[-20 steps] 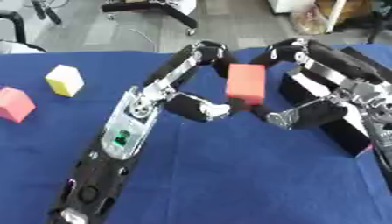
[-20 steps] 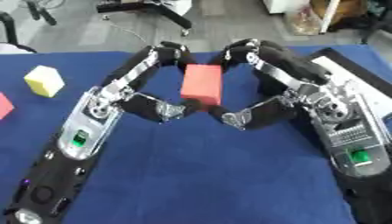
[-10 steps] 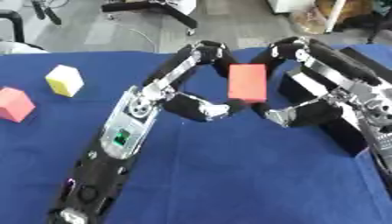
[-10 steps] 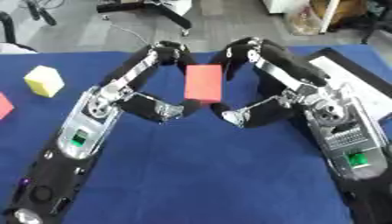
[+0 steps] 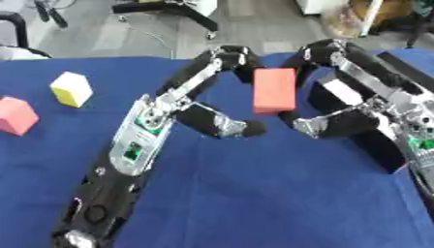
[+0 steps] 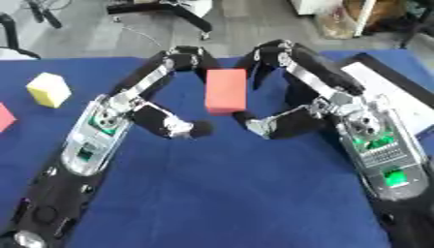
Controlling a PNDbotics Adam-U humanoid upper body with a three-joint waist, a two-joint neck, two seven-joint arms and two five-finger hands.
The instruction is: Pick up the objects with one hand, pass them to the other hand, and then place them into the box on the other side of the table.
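Note:
A red block (image 5: 274, 89) hangs upright above the blue table (image 5: 254, 193), between my two hands. My left hand (image 5: 196, 118) comes in from the lower left. Its fingers (image 5: 227, 54) curl over the block's upper left corner and its thumb (image 5: 244, 129) sits just below the block. My right hand (image 5: 356, 121) mirrors it from the right, with fingers (image 5: 320, 51) arched to the upper right corner and its thumb (image 5: 303, 124) under the lower right. Both hands are curled round the block.
A yellow cube (image 5: 71, 88) and a pink cube (image 5: 17, 115) lie on the cloth at the far left. A dark box with a pale inside (image 6: 398, 97) stands at the right edge behind my right arm. A chair base (image 5: 169, 8) stands on the floor beyond.
The right thumb has crept slightly up toward the block's lower edge; the left thumb has opened down away from the block, which stays nearly put.

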